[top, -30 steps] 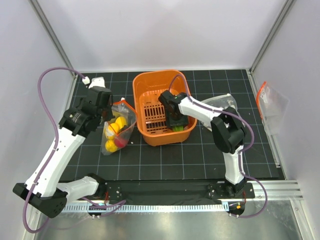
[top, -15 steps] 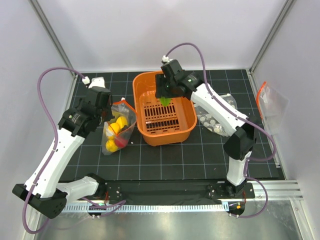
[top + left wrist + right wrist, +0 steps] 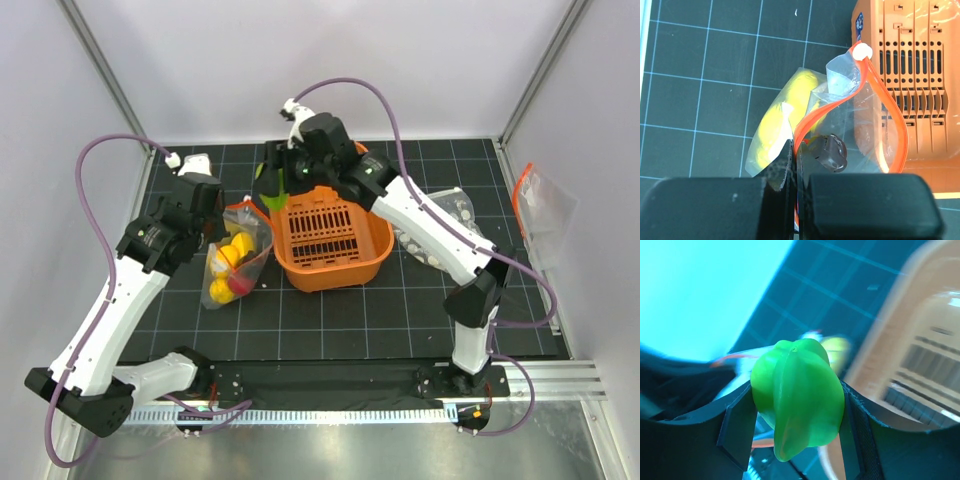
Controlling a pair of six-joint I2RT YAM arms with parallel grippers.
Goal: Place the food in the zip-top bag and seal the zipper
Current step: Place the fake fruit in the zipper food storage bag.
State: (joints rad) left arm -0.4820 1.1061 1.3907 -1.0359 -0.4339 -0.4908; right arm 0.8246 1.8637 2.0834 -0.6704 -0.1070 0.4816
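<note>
One blue sticker (image 3: pixel 859 22) on the orange basket (image 3: pixel 920 170) is too small to read; only the left wrist view shows it, and the left gripper (image 3: pixel 796 167) pinched shut on the zipper (image 3: pixel 890 120), the zip-top bag (image 3: pixel 840 82) gaping beside the basket with yellow food (image 3: pixel 772 130) inside. Right wrist view: the right gripper (image 3: pixel 797 405) clamps a green food piece (image 3: pixel 795 390); overhead it hangs above the basket's far-left rim; a dotted bag (image 3: pixel 430 240) lies right of it.

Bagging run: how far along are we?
Done: yellow and red food sits inside the zip-top bag. In hand: left gripper is shut on the zipper, holding the mouth open; right gripper grips the green piece over the orange basket's left rim. Left: drop the green piece in, then seal the gaping zipper.
</note>
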